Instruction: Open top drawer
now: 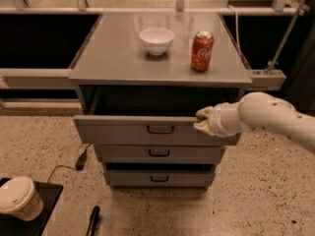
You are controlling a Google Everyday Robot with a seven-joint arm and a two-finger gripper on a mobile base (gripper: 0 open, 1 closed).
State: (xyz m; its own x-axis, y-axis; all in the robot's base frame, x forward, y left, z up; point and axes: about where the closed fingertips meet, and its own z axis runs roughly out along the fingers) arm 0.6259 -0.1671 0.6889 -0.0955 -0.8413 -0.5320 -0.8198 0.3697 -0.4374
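A white bowl (156, 40) sits on the worktop (113, 58) near the middle, toward the back edge. A red can (202, 51) stands upright to its right, apart from it and nearer the right edge. Two narrower drawers (160, 153) are stacked low under the front edge. On the speckled floor (266, 191) off the front left corner are a lidded cup (18, 198) on a black tray (49, 198), a black pen (92, 220) and a cable (81, 160). The gripper (202, 120) is just below the front edge, toward the right corner.
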